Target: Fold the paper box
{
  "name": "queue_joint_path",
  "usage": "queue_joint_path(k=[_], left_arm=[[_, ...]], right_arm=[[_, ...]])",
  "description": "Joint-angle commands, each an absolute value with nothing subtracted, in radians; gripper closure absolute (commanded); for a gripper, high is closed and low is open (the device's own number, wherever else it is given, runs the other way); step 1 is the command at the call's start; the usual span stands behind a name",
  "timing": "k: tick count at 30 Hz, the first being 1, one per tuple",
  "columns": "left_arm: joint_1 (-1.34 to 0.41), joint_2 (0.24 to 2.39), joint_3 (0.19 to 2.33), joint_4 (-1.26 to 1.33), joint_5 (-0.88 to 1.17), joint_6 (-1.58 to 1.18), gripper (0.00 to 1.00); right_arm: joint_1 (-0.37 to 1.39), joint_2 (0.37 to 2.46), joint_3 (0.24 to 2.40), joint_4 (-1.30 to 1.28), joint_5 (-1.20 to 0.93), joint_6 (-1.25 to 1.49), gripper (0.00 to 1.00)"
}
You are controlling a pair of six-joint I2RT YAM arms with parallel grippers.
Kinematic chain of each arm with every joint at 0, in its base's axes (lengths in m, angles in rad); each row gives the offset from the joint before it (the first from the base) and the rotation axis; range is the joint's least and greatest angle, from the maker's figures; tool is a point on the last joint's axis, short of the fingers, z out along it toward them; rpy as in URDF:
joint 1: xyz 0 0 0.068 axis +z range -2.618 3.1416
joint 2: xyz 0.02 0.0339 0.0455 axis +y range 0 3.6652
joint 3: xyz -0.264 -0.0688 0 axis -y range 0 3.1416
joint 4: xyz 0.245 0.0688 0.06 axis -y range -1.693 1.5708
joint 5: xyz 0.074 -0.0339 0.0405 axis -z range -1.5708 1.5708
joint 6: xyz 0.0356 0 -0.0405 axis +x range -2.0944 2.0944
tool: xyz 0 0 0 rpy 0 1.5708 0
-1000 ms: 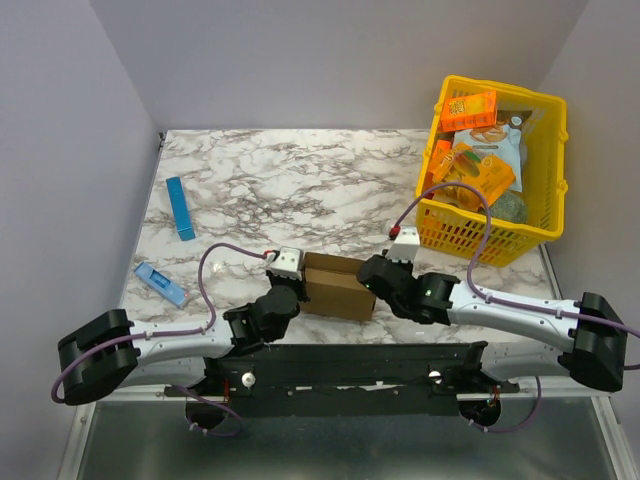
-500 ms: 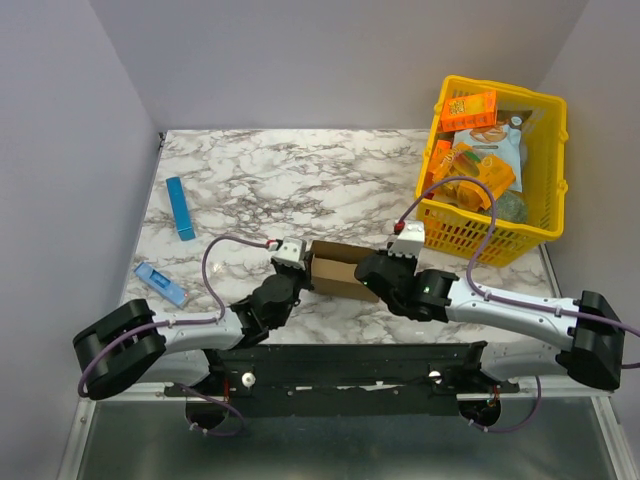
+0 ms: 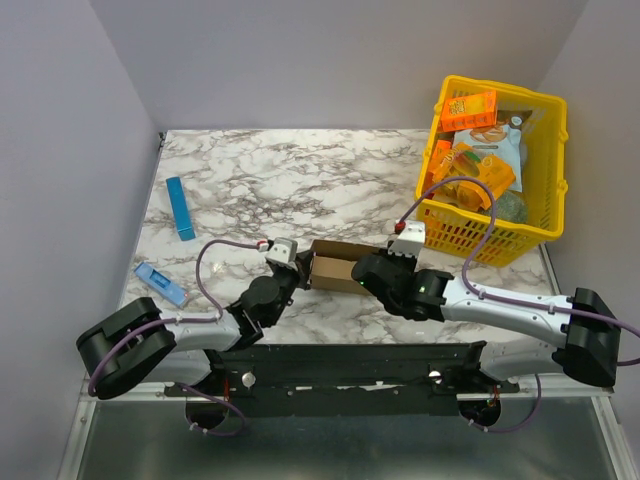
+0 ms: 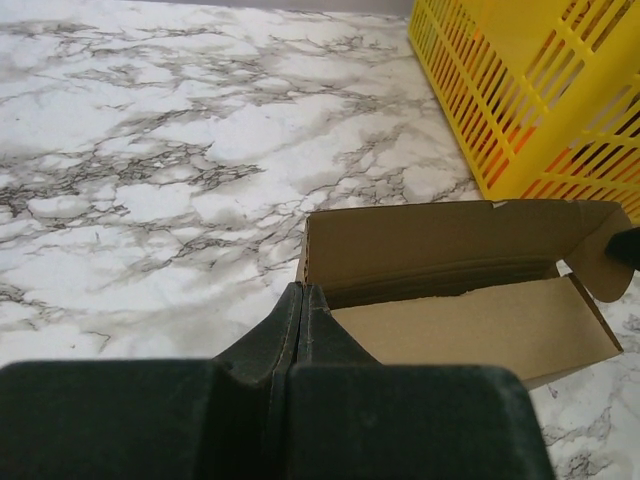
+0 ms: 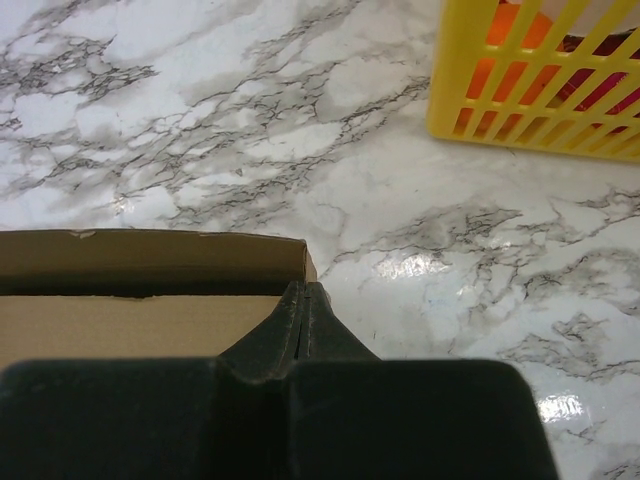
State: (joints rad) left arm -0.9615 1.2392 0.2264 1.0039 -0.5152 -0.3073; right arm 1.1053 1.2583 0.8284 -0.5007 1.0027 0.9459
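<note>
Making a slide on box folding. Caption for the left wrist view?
Shut left gripper at the corner of the open paper box on the marble table, yellow basket behind.

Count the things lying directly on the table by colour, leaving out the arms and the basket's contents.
Brown: 1, the paper box
Blue: 2, the long bar and the small packet
Yellow: 1, the basket
Total: 4
</note>
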Motion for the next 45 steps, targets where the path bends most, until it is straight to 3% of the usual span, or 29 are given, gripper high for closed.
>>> queue_joint_path(k=[1,19,29,37,45], left_arm=[[-0.963,1.216,0.196,1.086,-0.428,-0.359,1.0],[-0.959,1.269,0.184,1.063,-0.431,-0.468,1.0],[-0.963,1.298,0.179,1.075,-0.459,-0.449,1.0],[-0.991,1.351,0.176,1.12,-0.506,-0.44,1.0],[-1.005,1.367,0.181,1.124,-0.505,-0.434,1.0]], right_arm=[[1.121,1.264,0.831,-0.44,1.043,1.0,1.0],[1.177,1.302,0.831,-0.505,1.069,1.126,1.0],[1.215,1.33,0.851,-0.77,1.101,1.341,1.0],[1.258,1.322,0.801,-0.772,1.083,1.397,0.99],[1.282,1.356,0.825,-0.931,1.118,1.517,0.99]])
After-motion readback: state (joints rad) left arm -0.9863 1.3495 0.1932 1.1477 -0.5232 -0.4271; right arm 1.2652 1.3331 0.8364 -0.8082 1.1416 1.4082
